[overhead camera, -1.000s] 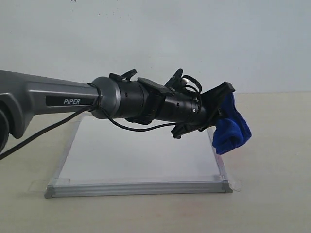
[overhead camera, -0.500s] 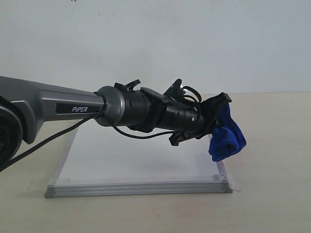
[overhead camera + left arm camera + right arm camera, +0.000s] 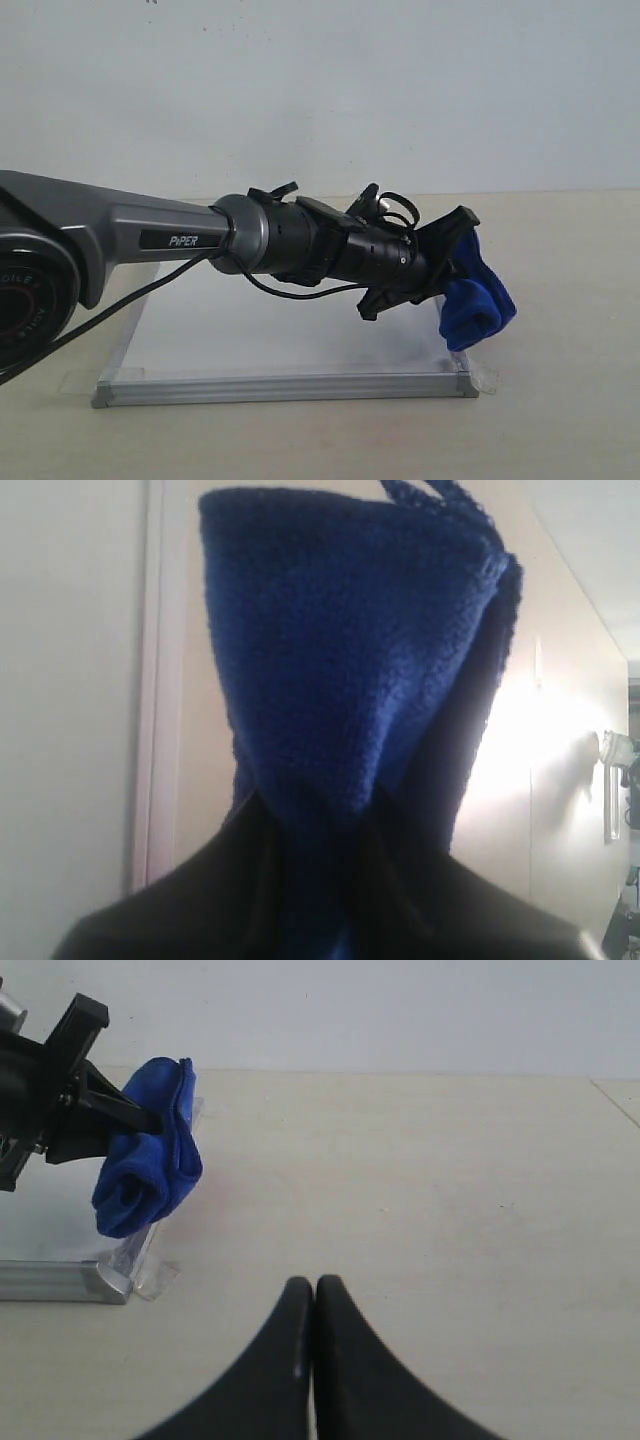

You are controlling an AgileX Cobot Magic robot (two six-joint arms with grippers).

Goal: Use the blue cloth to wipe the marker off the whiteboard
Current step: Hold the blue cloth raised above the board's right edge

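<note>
The whiteboard (image 3: 290, 340) lies flat on the table, its silver frame toward the camera and tape tabs at the corners. No red marker lines show on its visible surface; the arm hides part of it. My left gripper (image 3: 462, 272) is shut on the blue cloth (image 3: 476, 305), a rolled bundle hanging over the board's right edge. In the left wrist view the blue cloth (image 3: 350, 670) fills the frame between the dark fingers (image 3: 190, 900). The right wrist view shows the blue cloth (image 3: 150, 1165) above the board's corner (image 3: 105, 1278). My right gripper (image 3: 315, 1290) is shut and holds nothing, over bare table.
The beige table (image 3: 570, 330) stretches to the right of the board, and a pale wall (image 3: 400, 90) stands behind. A black cable (image 3: 150, 290) hangs from the left arm above the board.
The left arm has dipped and then pushed slightly right, carrying the cloth lower along the board's right edge. The cloth stays gripped.
</note>
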